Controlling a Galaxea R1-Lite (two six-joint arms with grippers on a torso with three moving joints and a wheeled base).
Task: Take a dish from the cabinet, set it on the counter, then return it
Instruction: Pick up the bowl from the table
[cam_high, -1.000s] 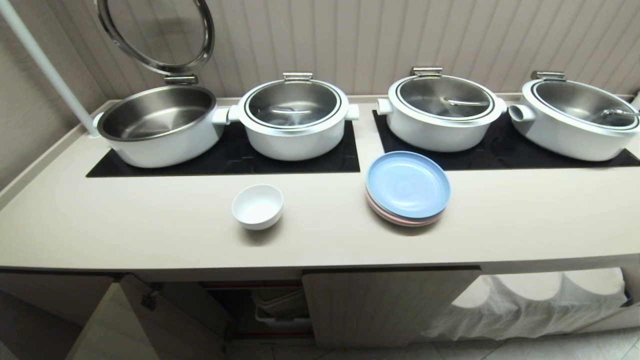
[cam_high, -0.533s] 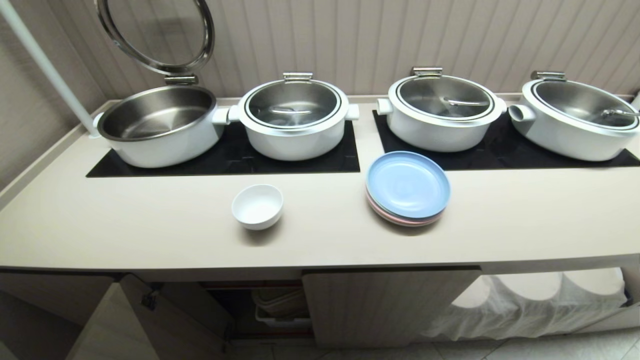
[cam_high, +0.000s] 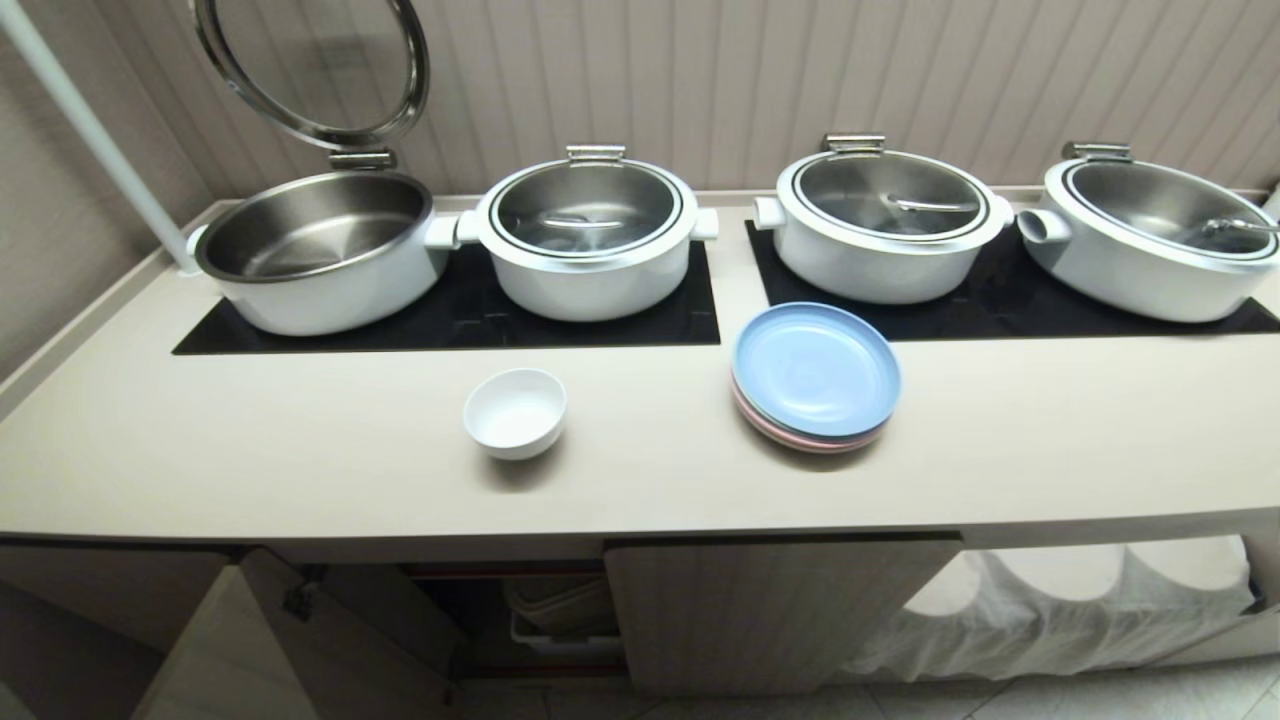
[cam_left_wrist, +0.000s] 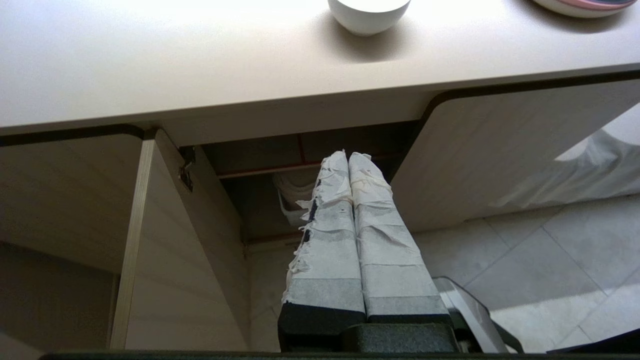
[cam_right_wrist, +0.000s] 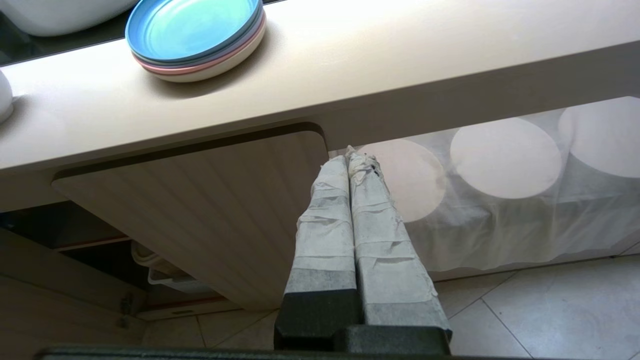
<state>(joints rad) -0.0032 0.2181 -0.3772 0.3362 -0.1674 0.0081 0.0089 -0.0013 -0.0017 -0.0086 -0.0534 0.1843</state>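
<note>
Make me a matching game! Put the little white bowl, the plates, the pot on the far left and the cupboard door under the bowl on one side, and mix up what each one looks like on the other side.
Things:
1. small white bowl
2. stack of plates
3. far-left pot
4. left cabinet door

Looks:
A. lid tipped up
B. swung open
C. blue on top, pink underneath
D. empty, standing alone on the counter

Pairs: 1-D, 2-C, 3-A, 4-B
</note>
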